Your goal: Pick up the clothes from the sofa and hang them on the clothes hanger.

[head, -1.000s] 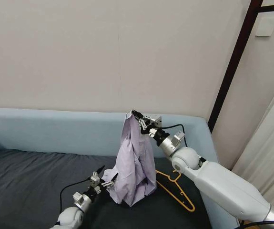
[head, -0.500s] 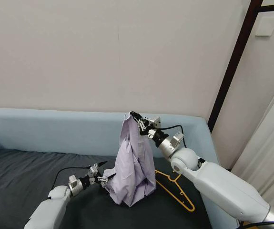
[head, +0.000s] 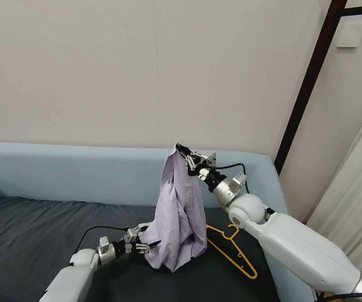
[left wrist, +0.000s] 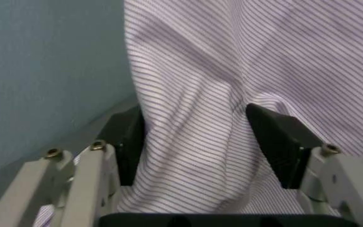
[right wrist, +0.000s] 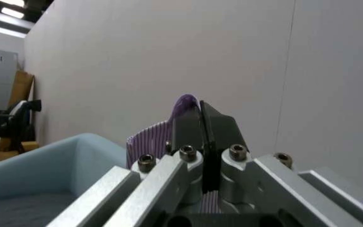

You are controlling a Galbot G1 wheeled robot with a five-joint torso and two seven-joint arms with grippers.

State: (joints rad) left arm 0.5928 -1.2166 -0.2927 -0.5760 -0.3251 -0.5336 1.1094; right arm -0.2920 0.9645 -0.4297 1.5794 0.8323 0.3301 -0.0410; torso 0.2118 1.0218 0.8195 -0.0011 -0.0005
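A lilac striped shirt [head: 179, 214] hangs in a bunch above the sofa, its lower end resting on the dark seat cushion [head: 36, 233]. My right gripper [head: 184, 156] is shut on the shirt's top; in the right wrist view a fold of the shirt [right wrist: 185, 102] pokes out above the closed right gripper [right wrist: 202, 124]. My left gripper [head: 144, 243] is low at the shirt's lower left edge. In the left wrist view the left gripper [left wrist: 197, 146] stands open, with a bulge of the striped shirt [left wrist: 232, 56] lying between its black pads [left wrist: 276, 142]. An orange clothes hanger [head: 234, 248] lies flat on the cushion, right of the shirt.
The light blue sofa back [head: 73, 173] runs behind the shirt, and its right armrest [head: 275, 207] sits under my right arm. A plain wall rises behind. A dark door frame [head: 306, 88] stands at the right.
My left gripper has moved right, up to the shirt's lower edge, so cloth now lies between its fingers. The right gripper still holds the shirt's top, shifted slightly right.
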